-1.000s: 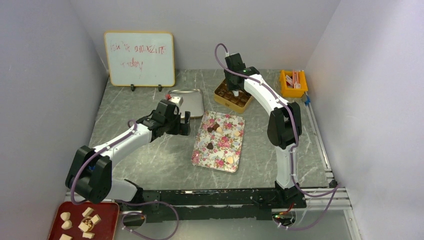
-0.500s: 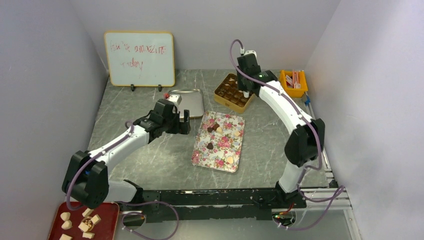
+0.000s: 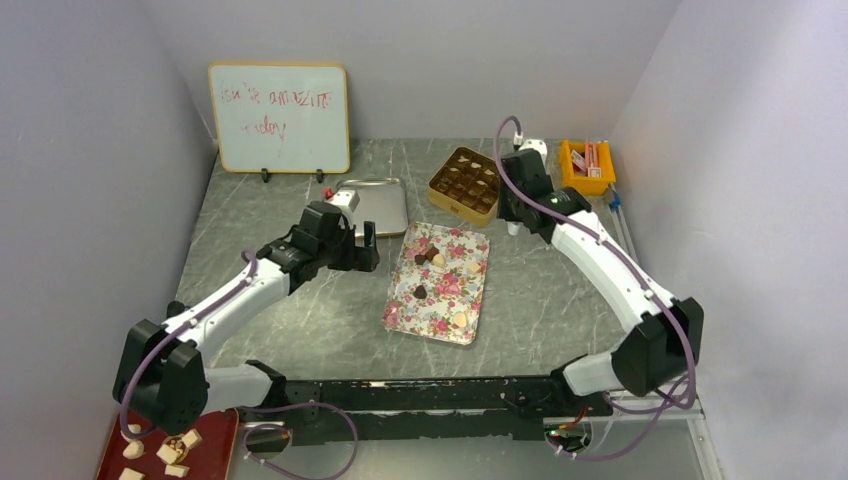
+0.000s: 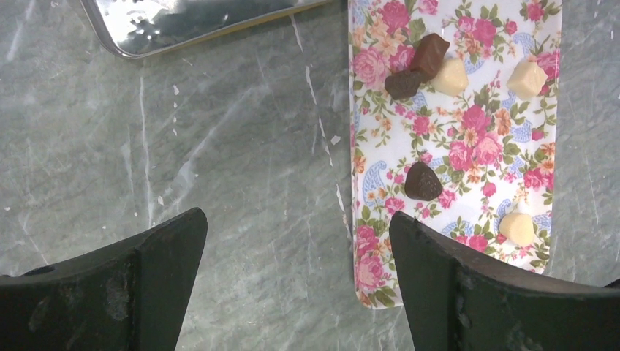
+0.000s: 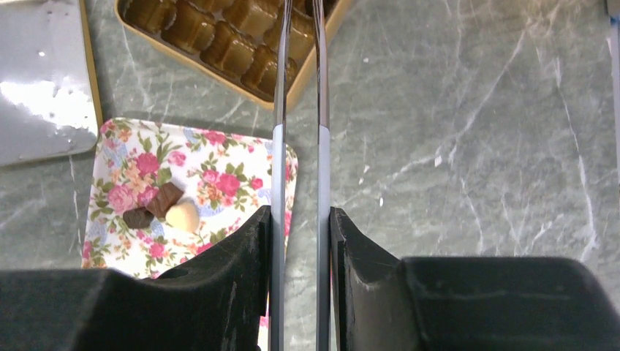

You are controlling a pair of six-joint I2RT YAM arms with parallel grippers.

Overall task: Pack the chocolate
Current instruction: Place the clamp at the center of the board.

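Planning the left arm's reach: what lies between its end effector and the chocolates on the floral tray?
Only bare table and the tray's rim before the chocolates, in the left wrist view.

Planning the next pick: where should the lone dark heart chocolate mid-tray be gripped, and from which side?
Across its two flanks, from straight above: the dark heart lies flat on the floral tray, apart from the other sweets, leaving its sides free.
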